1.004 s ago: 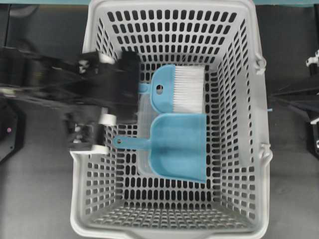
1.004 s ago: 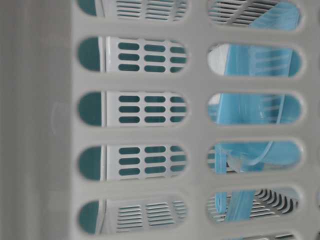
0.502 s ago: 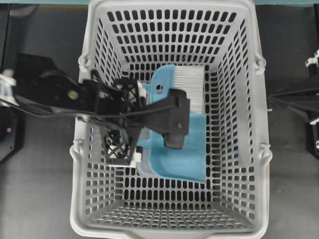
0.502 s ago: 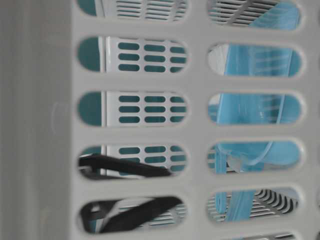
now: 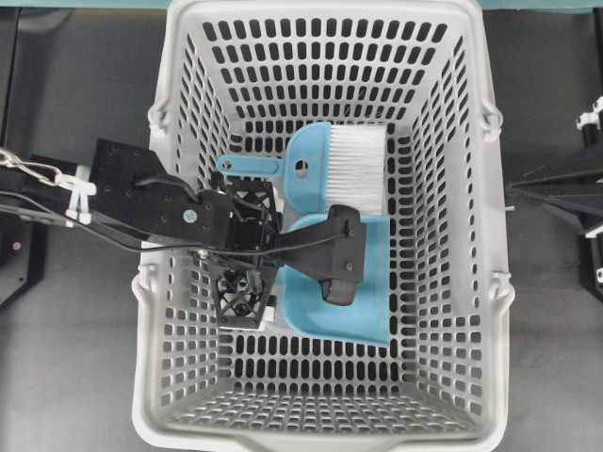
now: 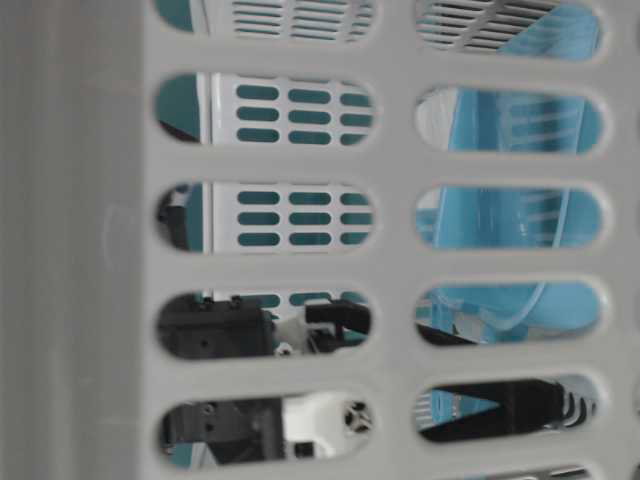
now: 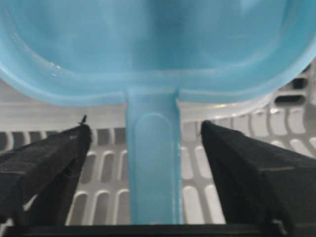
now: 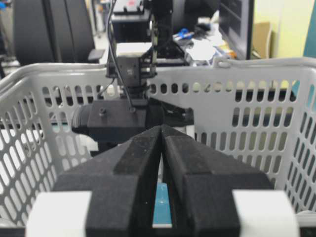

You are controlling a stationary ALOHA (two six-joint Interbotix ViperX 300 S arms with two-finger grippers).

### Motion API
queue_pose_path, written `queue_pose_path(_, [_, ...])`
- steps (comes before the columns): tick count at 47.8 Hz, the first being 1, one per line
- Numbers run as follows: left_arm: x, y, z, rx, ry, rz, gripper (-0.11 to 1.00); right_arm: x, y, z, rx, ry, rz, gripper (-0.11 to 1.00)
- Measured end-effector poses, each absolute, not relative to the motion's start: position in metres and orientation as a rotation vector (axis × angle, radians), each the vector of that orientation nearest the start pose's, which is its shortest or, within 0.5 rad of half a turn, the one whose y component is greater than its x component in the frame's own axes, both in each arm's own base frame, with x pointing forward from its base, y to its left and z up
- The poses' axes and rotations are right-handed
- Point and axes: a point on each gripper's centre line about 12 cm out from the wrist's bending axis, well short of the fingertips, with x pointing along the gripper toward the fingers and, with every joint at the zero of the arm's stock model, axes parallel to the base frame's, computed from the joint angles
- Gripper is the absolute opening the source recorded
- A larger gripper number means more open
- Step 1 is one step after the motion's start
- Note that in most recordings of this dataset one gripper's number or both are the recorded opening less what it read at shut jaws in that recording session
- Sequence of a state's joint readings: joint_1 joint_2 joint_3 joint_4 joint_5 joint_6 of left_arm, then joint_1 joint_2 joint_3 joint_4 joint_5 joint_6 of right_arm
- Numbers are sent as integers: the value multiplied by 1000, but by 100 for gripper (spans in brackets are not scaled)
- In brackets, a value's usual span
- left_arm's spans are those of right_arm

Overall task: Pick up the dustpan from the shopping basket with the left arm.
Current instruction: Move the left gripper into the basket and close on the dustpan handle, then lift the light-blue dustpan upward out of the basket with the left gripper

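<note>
inside the shopping basket [image 5: 179, 395], left arm [image 5: 141, 202] jaws now straddle dustpan [image 7: 148, 163] handle, wide apart.

The left arm [image 5: 141, 202] is now lower and deeper inside the shopping basket [image 5: 325, 19] than a second ago, when it was a blur over the left rim. Its left gripper [image 7: 145, 148] now has its fingers apart on either side of the dustpan [image 5: 363, 315] handle, touching neither side. In the table-level view the black and white arm parts now fill the lower slots, which showed basket wall a second ago. The hand brush [image 5: 320, 169] handle is uncovered again.
</note>
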State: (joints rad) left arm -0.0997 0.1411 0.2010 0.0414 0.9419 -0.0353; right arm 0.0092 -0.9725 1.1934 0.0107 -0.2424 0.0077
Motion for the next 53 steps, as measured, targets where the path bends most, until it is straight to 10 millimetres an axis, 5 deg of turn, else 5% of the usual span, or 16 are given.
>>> queue_pose_path(10, [415, -37, 203, 93, 1281, -62, 27, 196, 2, 282, 18, -23, 7, -1])
queue_pose_path(17, [417, -36, 228, 88, 1239, -59, 28, 196, 1, 282, 18, -23, 7, -1])
queue_pose_path(38, [389, -31, 361, 56, 1134, -34, 28, 194, 1, 279, 34, -21, 7, -1])
queue_pose_path(53, [382, -24, 371, 44, 1119, -19, 28, 193, 2, 279, 40, -20, 9, -1])
